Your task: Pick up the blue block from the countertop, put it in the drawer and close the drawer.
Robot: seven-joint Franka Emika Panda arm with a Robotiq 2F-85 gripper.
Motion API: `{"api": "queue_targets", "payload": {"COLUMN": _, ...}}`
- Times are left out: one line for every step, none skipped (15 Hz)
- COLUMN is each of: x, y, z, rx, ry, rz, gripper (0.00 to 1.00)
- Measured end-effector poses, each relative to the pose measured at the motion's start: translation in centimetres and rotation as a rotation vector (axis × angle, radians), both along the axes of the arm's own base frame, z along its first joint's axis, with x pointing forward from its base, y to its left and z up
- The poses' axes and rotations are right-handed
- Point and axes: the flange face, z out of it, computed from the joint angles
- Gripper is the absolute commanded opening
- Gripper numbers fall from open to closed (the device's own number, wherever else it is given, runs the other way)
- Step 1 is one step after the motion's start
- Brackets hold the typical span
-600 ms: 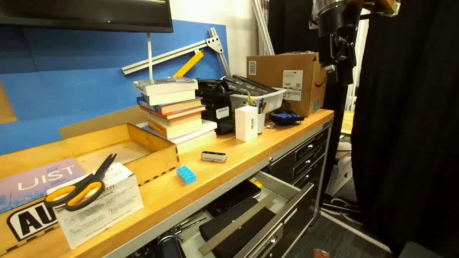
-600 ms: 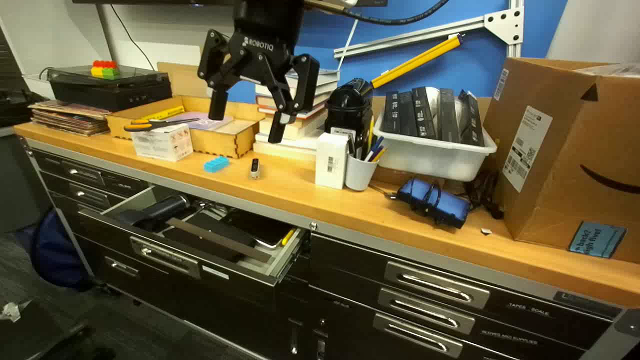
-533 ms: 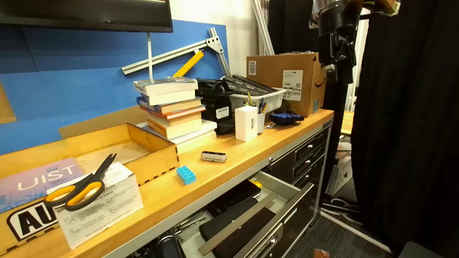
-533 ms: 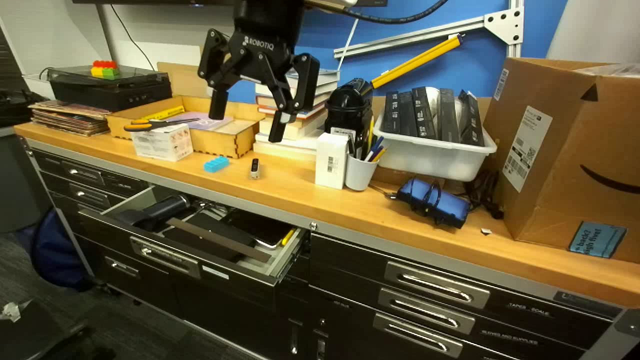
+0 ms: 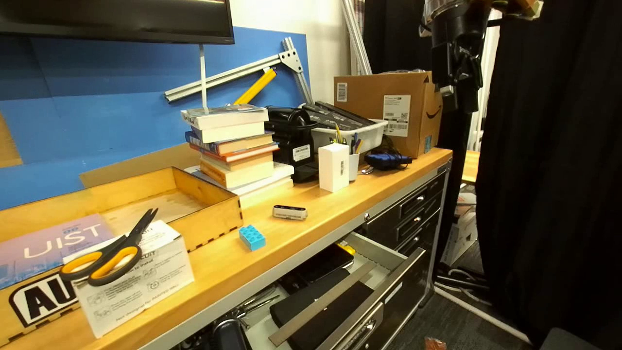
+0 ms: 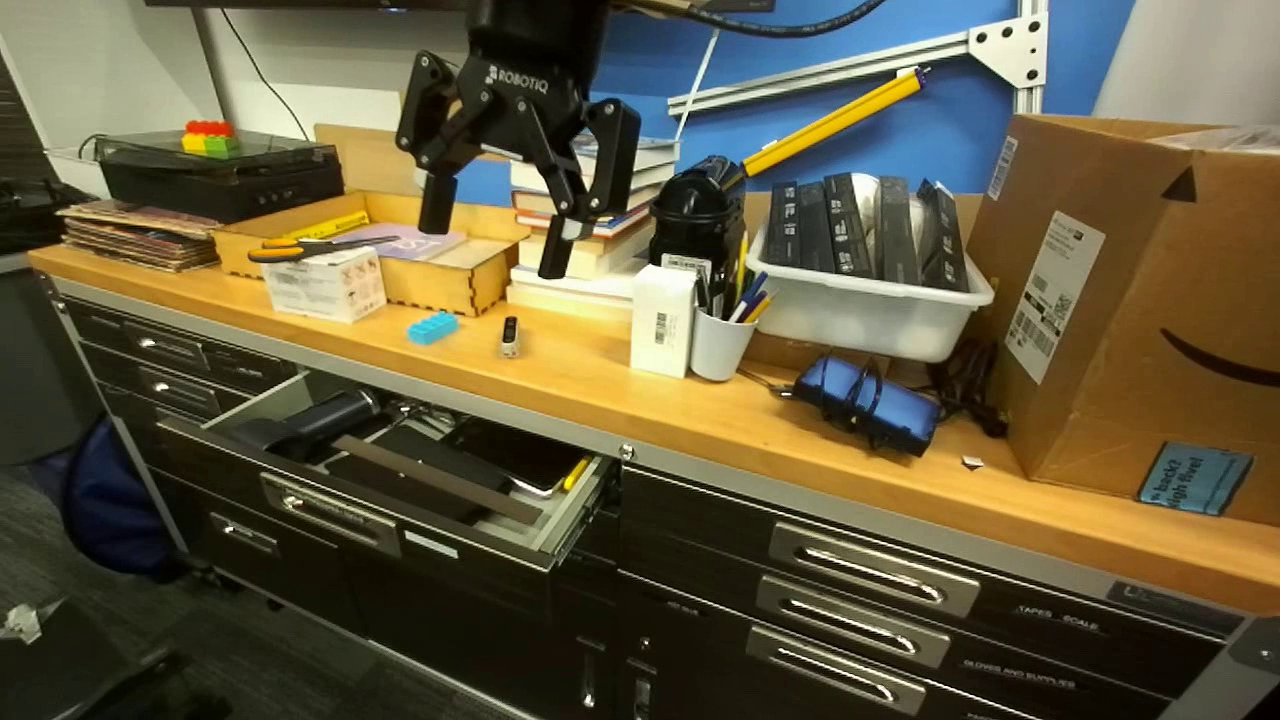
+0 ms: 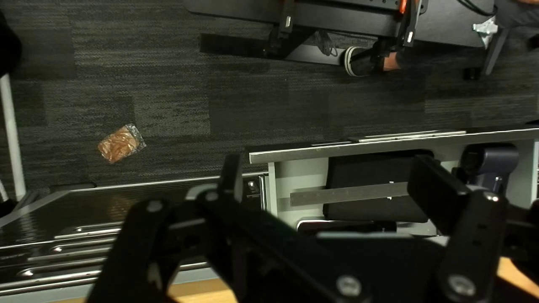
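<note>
Countertop [image 6: 690,410] of tan wood, dark drawer [image 6: 480,549] pulled out beneath, wooden tray [image 6: 435,287] on top, black gripper [image 6: 497,236] hanging high, jaws spread wide with only air between, small blue block [image 6: 433,329] lying on the countertop near the tray's corner

Light wooden table [image 6: 570,365], crowded toward the back.
From here I see the blue block [image 5: 252,237] lying between the wooden tray [image 6: 440,290] and the front edge, a small white-and-black device [image 5: 289,212] near it. The stack of books [image 5: 238,160] stands next to the tray, then a black machine [image 6: 690,228], an upright white box [image 6: 660,322] just beside a pen cup [image 6: 720,347], a blue cord-wrapped object [image 6: 865,402], a pale scrap [image 6: 972,463], and a big cardboard box [image 6: 1140,300] at one end. A printed white carton [image 6: 320,285] stands before the tray; flat sleeves [image 6: 145,238] are piled toward the other end.
</note>
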Motion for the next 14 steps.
{"api": "queue_targets", "payload": {"x": 0.1, "y": 0.2, "z": -0.1, "rx": -0.001, "ry": 0.000, "rz": 0.001, "gripper": 1.00}}
{"api": "queue_targets", "payload": {"x": 0.6, "y": 0.7, "z": -0.1, "rx": -0.009, "ry": -0.012, "rz": 0.006, "gripper": 1.00}}
{"api": "queue_targets", "payload": {"x": 1.2, "y": 1.5, "z": 0.0, "rx": -0.022, "ry": -0.032, "rz": 0.015, "gripper": 1.00}}
{"api": "queue_targets", "payload": {"x": 2.2, "y": 2.9, "z": 0.1, "rx": -0.035, "ry": -0.054, "rz": 0.033, "gripper": 1.00}}
{"api": "queue_targets", "payload": {"x": 3.2, "y": 4.6, "z": 0.1, "rx": -0.047, "ry": -0.071, "rz": 0.058, "gripper": 1.00}}
{"api": "queue_targets", "payload": {"x": 4.3, "y": 6.7, "z": 0.0, "rx": -0.058, "ry": -0.087, "rz": 0.089, "gripper": 1.00}}
{"api": "queue_targets", "payload": {"x": 5.5, "y": 9.0, "z": -0.2, "rx": -0.068, "ry": -0.104, "rz": 0.122, "gripper": 1.00}}
{"api": "queue_targets", "payload": {"x": 6.7, "y": 11.3, "z": -0.7, "rx": -0.077, "ry": -0.119, "rz": 0.150, "gripper": 1.00}}
{"api": "queue_targets", "payload": {"x": 7.9, "y": 13.6, "z": -1.4, "rx": -0.082, "ry": -0.129, "rz": 0.178, "gripper": 1.00}}
{"api": "queue_targets", "payload": {"x": 9.0, "y": 15.9, "z": -2.4, "rx": -0.085, "ry": -0.134, "rz": 0.204, "gripper": 1.00}}
{"api": "queue_targets", "payload": {"x": 10.0, "y": 17.9, "z": -3.6, "rx": -0.086, "ry": -0.134, "rz": 0.227, "gripper": 1.00}}
{"api": "queue_targets", "payload": {"x": 10.9, "y": 19.9, "z": -4.9, "rx": -0.085, "ry": -0.133, "rz": 0.247, "gripper": 1.00}}
{"api": "queue_targets", "payload": {"x": 11.8, "y": 21.8, "z": -6.3, "rx": -0.085, "ry": -0.132, "rz": 0.263, "gripper": 1.00}}
{"api": "queue_targets", "payload": {"x": 12.4, "y": 23.4, "z": -7.6, "rx": -0.084, "ry": -0.130, "rz": 0.272, "gripper": 1.00}}
